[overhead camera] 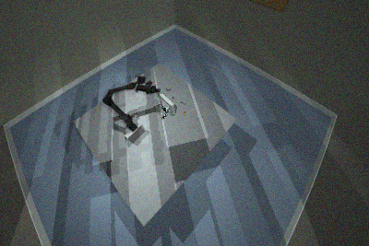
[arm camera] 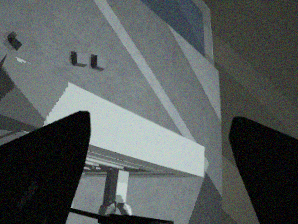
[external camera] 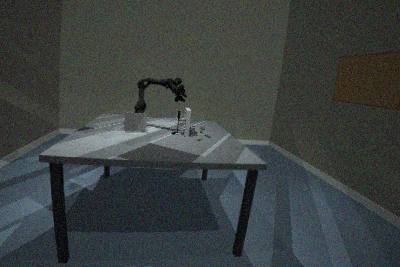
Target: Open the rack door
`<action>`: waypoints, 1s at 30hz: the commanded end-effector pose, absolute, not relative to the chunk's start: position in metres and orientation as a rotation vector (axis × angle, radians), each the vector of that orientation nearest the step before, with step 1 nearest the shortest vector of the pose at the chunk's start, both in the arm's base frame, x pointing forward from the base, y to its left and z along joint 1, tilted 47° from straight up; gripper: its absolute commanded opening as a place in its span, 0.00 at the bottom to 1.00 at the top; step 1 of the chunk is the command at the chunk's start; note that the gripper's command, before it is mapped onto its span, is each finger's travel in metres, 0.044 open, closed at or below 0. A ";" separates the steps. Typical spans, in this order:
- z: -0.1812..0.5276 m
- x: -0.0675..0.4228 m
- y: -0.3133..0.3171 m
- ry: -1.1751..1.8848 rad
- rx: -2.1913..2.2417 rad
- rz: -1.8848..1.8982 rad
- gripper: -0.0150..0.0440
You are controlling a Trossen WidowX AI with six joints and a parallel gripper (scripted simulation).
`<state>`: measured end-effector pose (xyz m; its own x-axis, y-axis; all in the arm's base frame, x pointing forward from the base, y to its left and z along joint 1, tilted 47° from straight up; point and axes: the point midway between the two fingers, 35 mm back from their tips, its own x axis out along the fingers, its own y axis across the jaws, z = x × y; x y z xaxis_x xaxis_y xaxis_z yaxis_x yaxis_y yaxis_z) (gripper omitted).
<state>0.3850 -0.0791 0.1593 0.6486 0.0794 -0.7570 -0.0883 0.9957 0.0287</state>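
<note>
The white rack (overhead camera: 168,100) (external camera: 187,122) (arm camera: 130,127) stands upright on the table. Its long flat top fills the middle of the wrist view. A thin dark upright bar (external camera: 179,117), apparently the handle, stands just left of the rack in the exterior view; it is too small to tell how it is turned. In the wrist view a pale bracket (arm camera: 121,185) and dark parts show below the rack's top. How far the door stands open cannot be told. My gripper (overhead camera: 160,91) (external camera: 182,100) (arm camera: 162,124) is open and empty, pointing down above the rack, apart from it.
Small dark pieces (arm camera: 76,59) (arm camera: 95,63) lie on the table beyond the rack, with another dark piece (arm camera: 14,41) further left. A small orange piece (overhead camera: 184,113) (external camera: 199,140) lies near the rack. A pale block (overhead camera: 137,135) (external camera: 135,122) stands by the arm's base.
</note>
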 end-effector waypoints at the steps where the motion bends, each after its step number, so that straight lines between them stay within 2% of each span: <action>1: 0.150 0.386 -0.085 0.917 0.003 0.122 0.74; 30: 0.067 0.363 -0.121 1.357 0.322 0.413 0.74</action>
<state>0.3637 -0.1169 0.0711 0.1799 0.4329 -0.8833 -0.1060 0.9012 0.4202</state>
